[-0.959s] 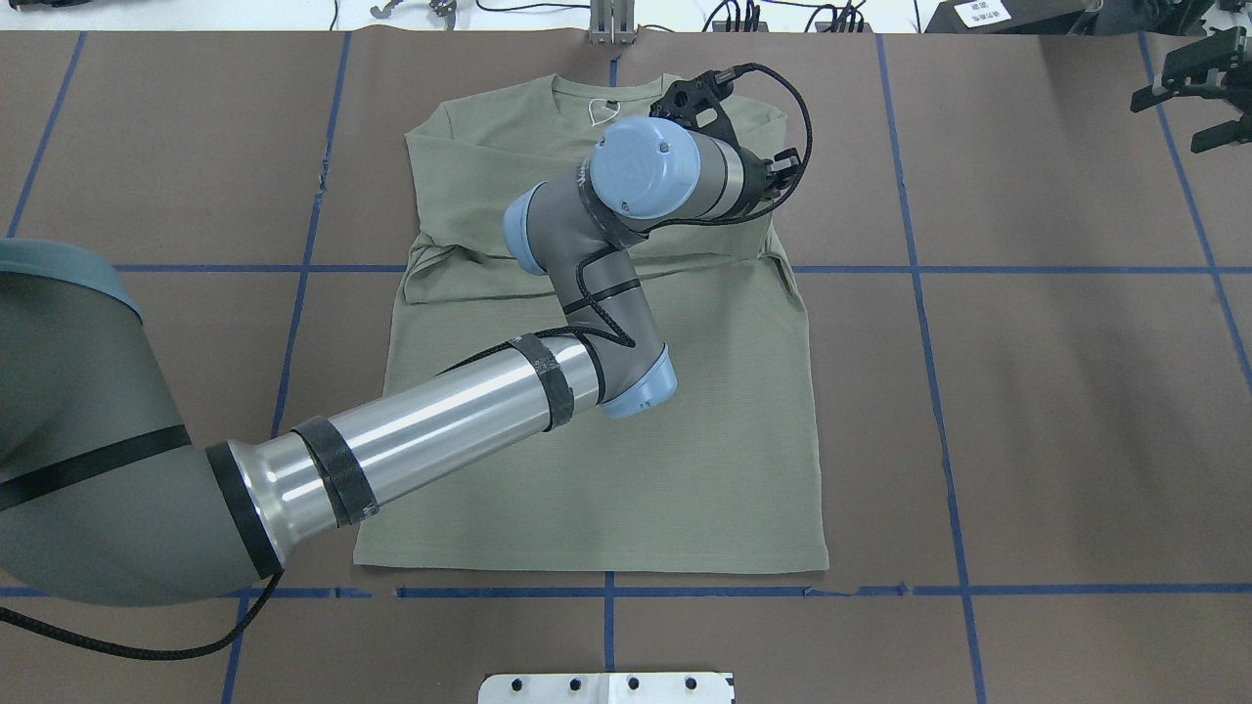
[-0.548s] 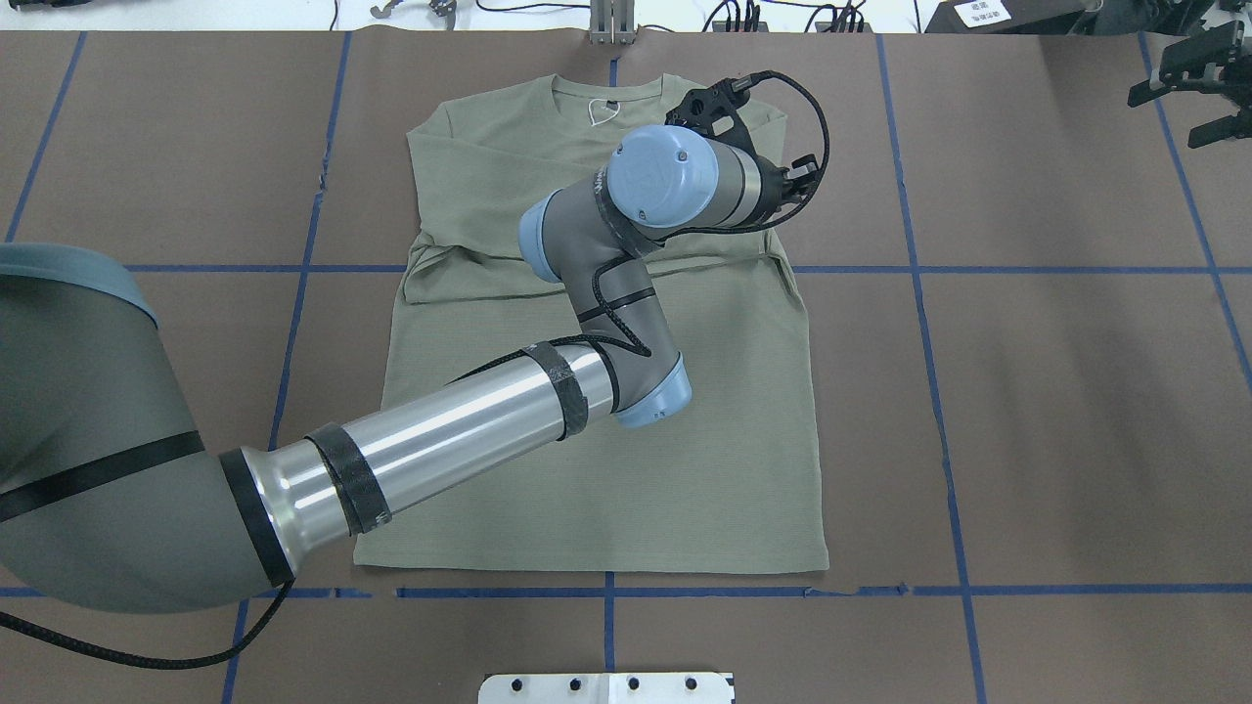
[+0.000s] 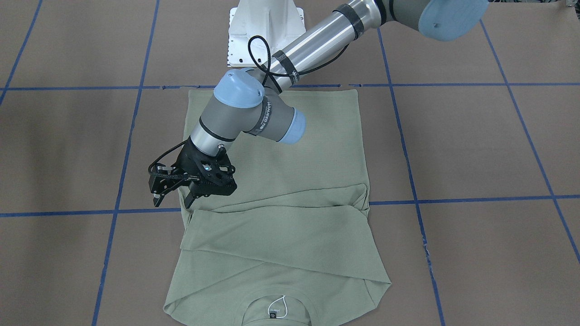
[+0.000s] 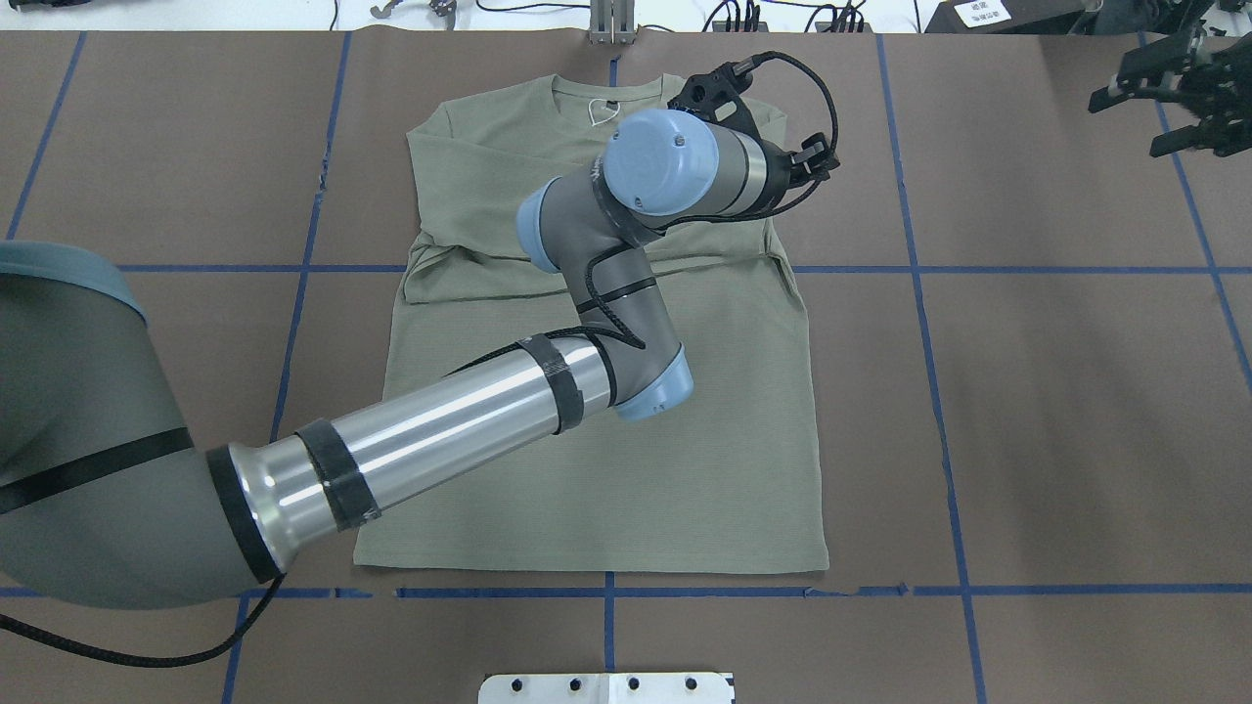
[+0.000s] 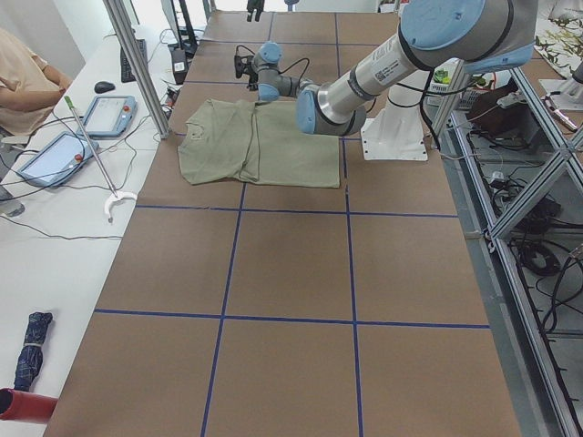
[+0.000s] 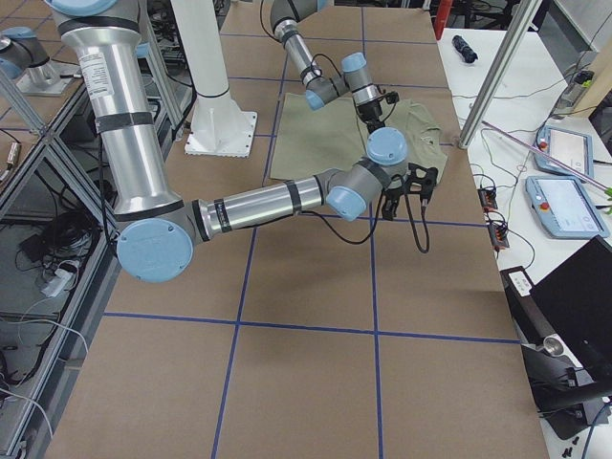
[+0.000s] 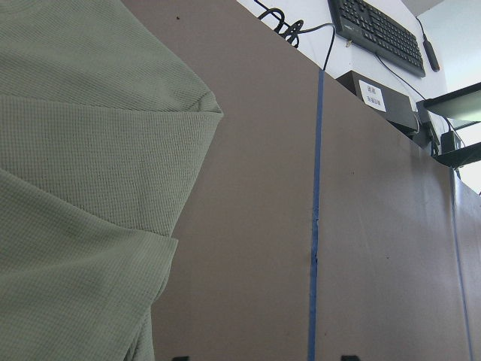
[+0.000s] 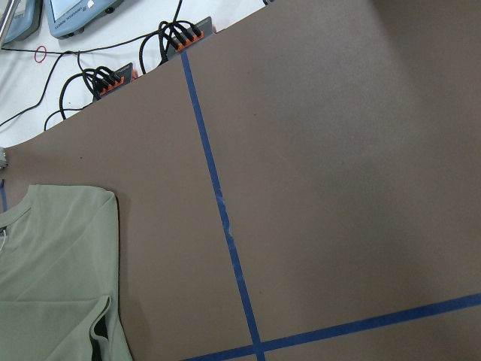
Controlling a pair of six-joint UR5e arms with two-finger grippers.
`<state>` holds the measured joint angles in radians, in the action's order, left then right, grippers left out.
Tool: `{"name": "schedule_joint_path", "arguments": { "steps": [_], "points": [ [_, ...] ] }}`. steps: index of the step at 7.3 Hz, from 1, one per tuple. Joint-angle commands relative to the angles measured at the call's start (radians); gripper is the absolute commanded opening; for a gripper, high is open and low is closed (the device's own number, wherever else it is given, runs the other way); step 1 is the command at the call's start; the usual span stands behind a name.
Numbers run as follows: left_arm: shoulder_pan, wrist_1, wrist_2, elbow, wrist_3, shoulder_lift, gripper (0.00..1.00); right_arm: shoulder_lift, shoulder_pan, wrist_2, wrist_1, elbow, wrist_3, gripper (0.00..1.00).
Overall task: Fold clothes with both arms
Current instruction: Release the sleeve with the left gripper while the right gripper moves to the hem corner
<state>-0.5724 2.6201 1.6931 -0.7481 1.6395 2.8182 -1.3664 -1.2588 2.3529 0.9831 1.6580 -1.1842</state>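
Observation:
The pale sage-green shirt (image 4: pixel 704 469) lies flat on the brown table with both sleeves folded across the chest and the collar (image 4: pixel 608 98) at the far side. It also shows in the front view (image 3: pixel 290 235). My left arm (image 4: pixel 440 440) reaches across the shirt. My left gripper (image 3: pixel 172 199) hovers open and empty over the shirt's edge by the folded sleeve. Its fingertips (image 7: pixel 180 358) show wide apart at the bottom of the left wrist view. My right gripper (image 4: pixel 1154 112) is open and empty above bare table at the far right, well clear of the shirt.
The white pedestal base (image 3: pixel 265 27) stands at the robot's side of the table. Blue tape lines (image 4: pixel 919 269) grid the brown surface. Cables and plugs (image 4: pixel 743 15) lie along the far edge. Teach pendants (image 6: pixel 564 206) and a seated person (image 5: pixel 23 82) are beyond it.
My left wrist and gripper have shifted a little to the right and farther out over the shirt's edge. My right gripper has moved slightly leftward. The shirt has not moved.

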Motion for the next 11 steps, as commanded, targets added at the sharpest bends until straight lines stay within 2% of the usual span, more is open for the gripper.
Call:
{"name": "schedule_joint_path", "arguments": {
  "steps": [1, 2, 3, 4, 5, 6, 7, 9, 11],
  "points": [
    [-0.041, -0.139, 0.122, -0.365, 0.005, -0.243, 0.71, -0.052, 0.254, -0.261, 0.011, 0.173, -0.285, 1.00],
    [-0.049, -0.143, 0.132, -0.484, 0.002, -0.331, 0.71, -0.119, 0.371, -0.320, 0.011, 0.274, -0.399, 1.00],
    [-0.064, -0.138, 0.140, -0.646, 0.000, -0.464, 0.70, -0.160, 0.480, -0.366, 0.012, 0.358, -0.546, 0.99],
    [-0.066, -0.131, 0.146, -0.775, 0.000, -0.561, 0.70, -0.184, 0.628, -0.483, 0.012, 0.415, -0.680, 0.99],
    [-0.066, -0.129, 0.146, -0.810, 0.000, -0.589, 0.70, -0.210, 0.760, -0.617, 0.022, 0.452, -0.752, 0.99],
    [-0.066, -0.109, 0.143, -0.812, 0.000, -0.591, 0.70, -0.198, 0.886, -0.739, 0.076, 0.460, -0.863, 0.93],
    [-0.066, -0.071, 0.143, -0.810, 0.002, -0.597, 0.70, -0.185, 0.985, -0.865, 0.188, 0.492, -0.888, 0.92],
    [-0.063, -0.043, 0.140, -0.816, 0.005, -0.600, 0.71, -0.035, 1.080, -0.938, 0.461, 0.485, -1.027, 0.88],
    [-0.063, -0.043, 0.137, -0.817, -0.001, -0.600, 0.71, -0.023, 1.113, -0.940, 0.508, 0.461, -1.048, 0.83]
  ]
}}
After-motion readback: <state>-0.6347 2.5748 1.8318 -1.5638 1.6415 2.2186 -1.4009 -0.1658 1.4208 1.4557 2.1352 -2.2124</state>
